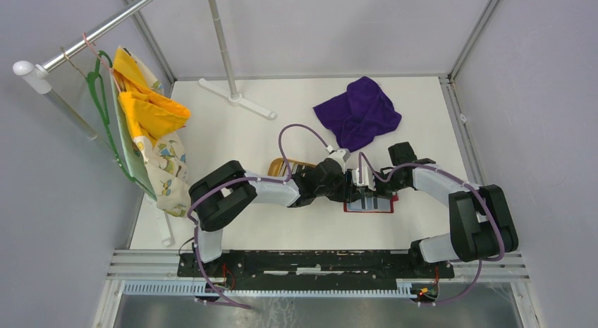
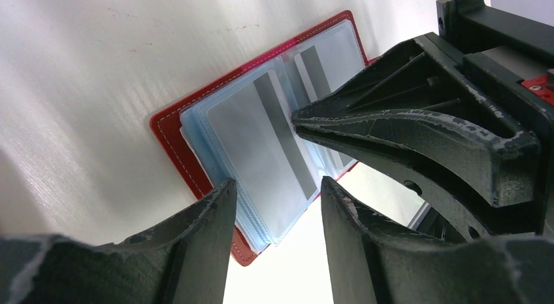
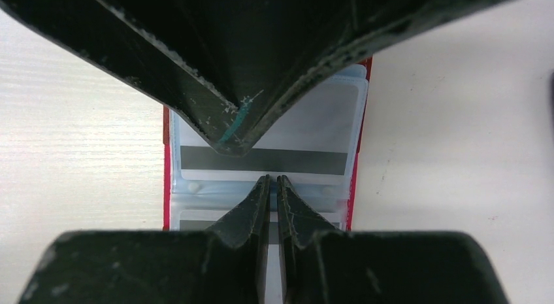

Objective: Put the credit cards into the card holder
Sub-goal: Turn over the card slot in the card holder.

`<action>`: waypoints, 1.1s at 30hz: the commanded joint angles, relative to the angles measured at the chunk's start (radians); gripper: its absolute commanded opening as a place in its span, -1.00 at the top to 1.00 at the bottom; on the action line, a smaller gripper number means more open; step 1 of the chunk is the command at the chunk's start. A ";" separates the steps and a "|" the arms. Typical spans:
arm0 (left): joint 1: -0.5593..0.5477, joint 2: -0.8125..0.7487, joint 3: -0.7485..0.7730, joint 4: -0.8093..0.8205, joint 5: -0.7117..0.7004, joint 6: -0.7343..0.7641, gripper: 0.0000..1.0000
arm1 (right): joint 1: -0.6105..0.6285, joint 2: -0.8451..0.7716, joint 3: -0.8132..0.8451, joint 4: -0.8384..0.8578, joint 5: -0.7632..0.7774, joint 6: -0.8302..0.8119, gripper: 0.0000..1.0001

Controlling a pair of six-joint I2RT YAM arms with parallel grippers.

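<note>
No writing or number is legible. The credit cards (image 2: pixel 261 153) in the card holder (image 2: pixel 171 131) show only grey stripes.

The card holder (image 1: pixel 384 203) lies open on the bench (image 1: pixel 282 226), credit cards (image 2: pixel 255 147) inside it. The tray (image 1: pixel 282 166) sits at its 10 o'clock; the cloth (image 1: pixel 357 113) lies at 12 o'clock.

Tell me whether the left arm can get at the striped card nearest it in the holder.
Probably yes. The left gripper hangs open over the striped card in the card holder, only the clear sleeve between them. The right gripper, shut, sits near the fold, crowding one side.
</note>
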 commanded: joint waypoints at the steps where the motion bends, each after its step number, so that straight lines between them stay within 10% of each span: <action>1: 0.001 0.002 0.018 0.063 0.033 -0.029 -0.16 | 0.011 0.026 -0.004 -0.023 0.023 -0.001 0.73; 33: 0.012 -0.001 -0.014 0.278 0.172 -0.109 -0.21 | -0.122 -0.116 0.055 -0.105 -0.185 -0.005 0.46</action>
